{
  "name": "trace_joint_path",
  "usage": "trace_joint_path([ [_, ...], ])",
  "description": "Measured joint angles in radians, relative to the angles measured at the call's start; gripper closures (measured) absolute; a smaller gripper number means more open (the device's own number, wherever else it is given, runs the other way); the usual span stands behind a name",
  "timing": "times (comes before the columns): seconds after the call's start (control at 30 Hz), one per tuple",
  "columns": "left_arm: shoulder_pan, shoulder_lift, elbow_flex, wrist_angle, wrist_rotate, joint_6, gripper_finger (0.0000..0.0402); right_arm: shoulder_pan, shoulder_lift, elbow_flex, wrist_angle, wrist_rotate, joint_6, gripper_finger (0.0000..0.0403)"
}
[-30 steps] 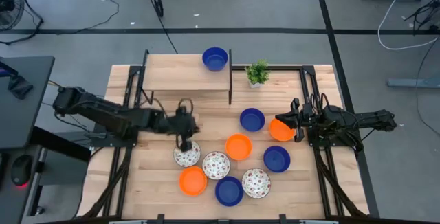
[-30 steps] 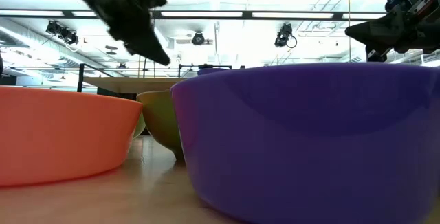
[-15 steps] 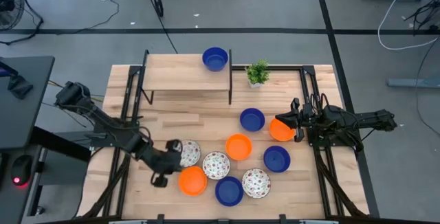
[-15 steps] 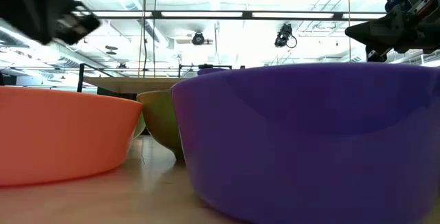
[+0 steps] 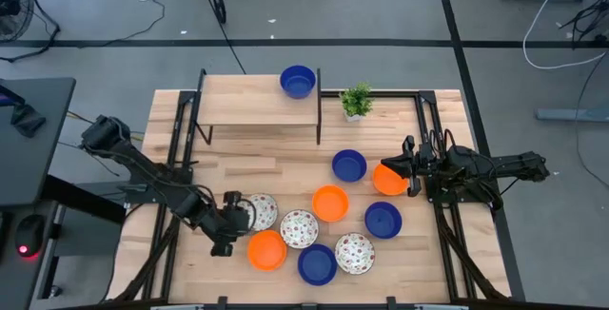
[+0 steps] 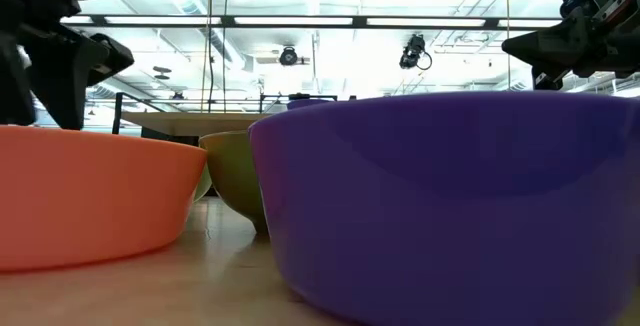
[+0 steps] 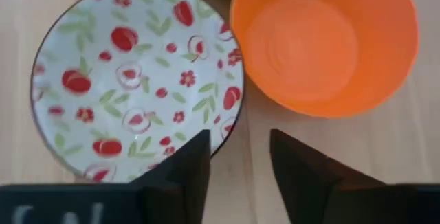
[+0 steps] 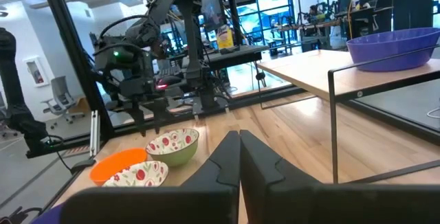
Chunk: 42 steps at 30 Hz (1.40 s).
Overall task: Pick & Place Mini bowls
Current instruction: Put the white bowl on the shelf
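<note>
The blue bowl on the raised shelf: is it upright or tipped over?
Upright: the blue bowl shows its open inside from above on the shelf.

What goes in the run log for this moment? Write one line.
left claw: open, beside floral bowl | right claw: shut, waiting right of table

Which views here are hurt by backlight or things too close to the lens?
Low view: blue bowl and orange bowl fill the frame, bright ceiling lights backlight the dark arms. Left wrist view: floral bowl evenly lit and clear. High view: even light, soft shadows.
</note>
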Motion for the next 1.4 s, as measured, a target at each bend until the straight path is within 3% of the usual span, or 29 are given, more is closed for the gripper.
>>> trace_joint_path([
  [0.2, -0.001, 0.073, 0.000, -0.001, -0.043, 0.066, 0.0216, 0.000, 0.000, 0.000, 0.000, 0.000, 0.000, 0.0397],
  [0.83, -0.004, 0.114, 0.000, 0.066, -0.126, 0.083, 0.0335, 0.000, 0.000, 0.000, 0.000, 0.000, 0.000, 0.0397],
  [1.0, -0.004, 0.112, 0.001, 0.067, -0.148, 0.086, 0.0381, 0.000, 0.000, 0.000, 0.000, 0.000, 0.000, 0.0397],
  [1.13, -0.006, 0.111, 0.005, 0.069, -0.203, 0.057, 0.0387, 0.000, 0.000, 0.000, 0.000, 0.000, 0.000, 0.0397],
  [1.27, -0.001, 0.113, 0.052, 0.046, -0.212, 0.067, 0.0390, 0.000, 0.000, 0.000, 0.000, 0.000, 0.000, 0.0397],
  [1.4, 0.025, 0.113, 0.168, -0.103, -0.257, 0.080, 0.0392, 0.000, 0.000, 0.000, 0.000, 0.000, 0.000, 0.0397],
])
